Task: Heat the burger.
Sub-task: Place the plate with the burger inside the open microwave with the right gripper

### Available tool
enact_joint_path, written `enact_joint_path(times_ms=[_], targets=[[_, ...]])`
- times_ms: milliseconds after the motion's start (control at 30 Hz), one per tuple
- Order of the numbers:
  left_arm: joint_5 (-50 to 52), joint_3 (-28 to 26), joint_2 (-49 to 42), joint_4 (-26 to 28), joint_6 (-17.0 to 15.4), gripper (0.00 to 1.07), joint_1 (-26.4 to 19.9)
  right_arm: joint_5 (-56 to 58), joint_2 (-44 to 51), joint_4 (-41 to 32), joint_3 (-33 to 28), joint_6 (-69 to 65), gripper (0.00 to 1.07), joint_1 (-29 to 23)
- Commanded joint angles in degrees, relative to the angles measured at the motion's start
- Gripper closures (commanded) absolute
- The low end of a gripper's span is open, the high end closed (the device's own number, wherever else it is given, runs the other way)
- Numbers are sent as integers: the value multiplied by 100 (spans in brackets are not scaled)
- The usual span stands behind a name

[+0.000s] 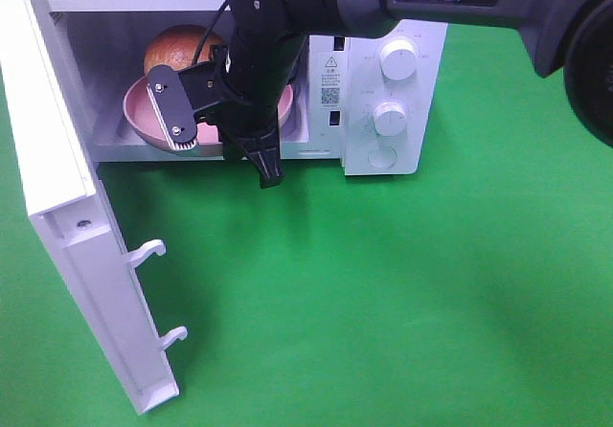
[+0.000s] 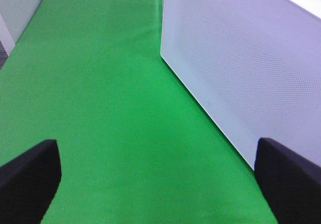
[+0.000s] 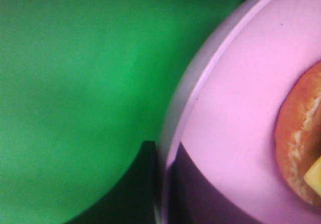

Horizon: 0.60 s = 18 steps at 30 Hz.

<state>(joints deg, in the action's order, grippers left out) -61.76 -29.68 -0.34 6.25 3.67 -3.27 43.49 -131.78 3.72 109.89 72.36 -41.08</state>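
In open white microwave oven (image 1: 426,149) cavity, near front lip: glossy golden-bun burger (image 1: 180,49) on round pink plate (image 1: 144,121). R gripper (image 3: 163,184) clenched on plate rim. L gripper (image 2: 160,184) released, empty, beside oven's side. We judged loading approx. done. Remaining: let go, shut white door (image 1: 67,216), set round dial (image 1: 390,118).

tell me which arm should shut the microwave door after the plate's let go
Left, likely: the left gripper is open, empty, beside the door; the right gripper is shut on the pink plate at the microwave opening.

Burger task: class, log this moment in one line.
right gripper: shut on pink plate rim | burger: on plate, in microwave opening | door: open | left gripper: open, empty
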Motion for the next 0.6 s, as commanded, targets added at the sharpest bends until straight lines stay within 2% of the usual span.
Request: enact_joint_path(times_ms=[33,600], targets=[[52,17,-86,0,-29,9,34,-218,-6,57,229,-46,107,97],[52,17,-86,0,-29,9,34,-476,-166,241,332,11,107,292]])
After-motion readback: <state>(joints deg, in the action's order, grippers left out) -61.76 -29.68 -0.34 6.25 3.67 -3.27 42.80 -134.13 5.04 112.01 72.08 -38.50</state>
